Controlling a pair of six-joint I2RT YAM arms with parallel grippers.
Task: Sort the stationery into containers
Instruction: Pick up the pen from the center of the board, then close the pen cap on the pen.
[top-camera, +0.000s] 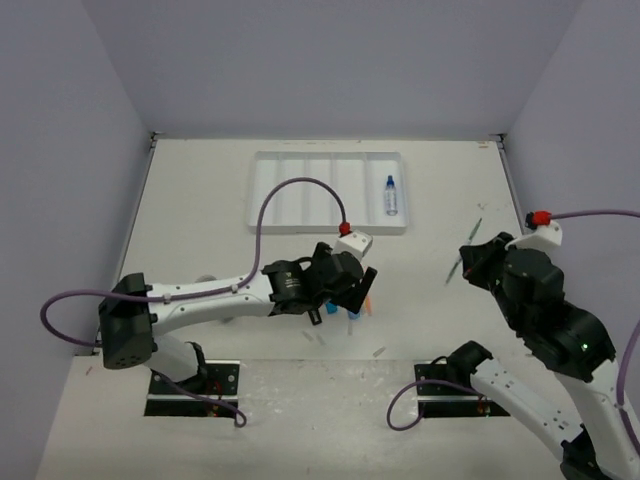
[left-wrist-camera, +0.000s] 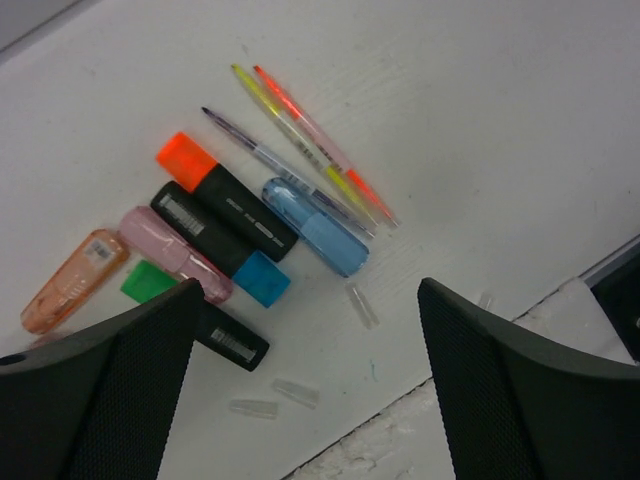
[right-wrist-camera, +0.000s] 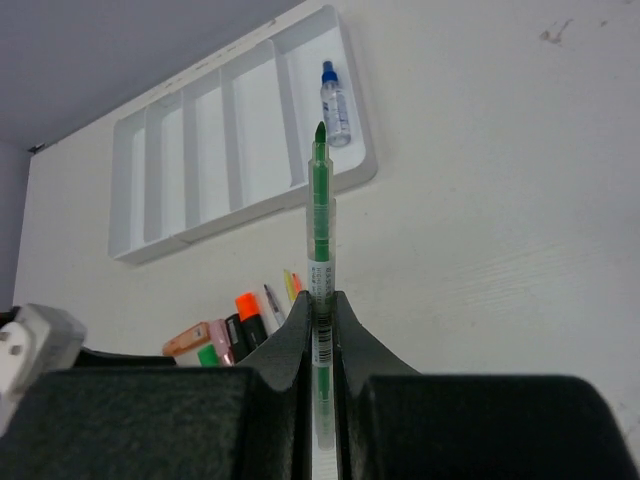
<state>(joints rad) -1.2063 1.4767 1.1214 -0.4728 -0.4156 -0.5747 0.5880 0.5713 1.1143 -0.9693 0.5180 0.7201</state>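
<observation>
Nearest, the left gripper (left-wrist-camera: 308, 300) hangs with jaws wide apart over the highlighters (left-wrist-camera: 225, 225) and thin pens (left-wrist-camera: 300, 140), all lying loose and unsorted on the table (left-wrist-camera: 500, 120). The right gripper (right-wrist-camera: 320, 305) is clamped on a green pen (right-wrist-camera: 320, 200) pointing trayward. Farthest, the white tray (top-camera: 320, 165) holds only the blue-capped bottle (top-camera: 391, 195), in its rightmost compartment; four compartments look bare, so most sorting seems left

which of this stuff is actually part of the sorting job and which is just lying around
Job: white tray; blue-capped bottle in its rightmost compartment; green pen gripped in the right tool; loose highlighters and thin pens.
Lying about: small clear plastic bits near the highlighters; purple cables.
</observation>
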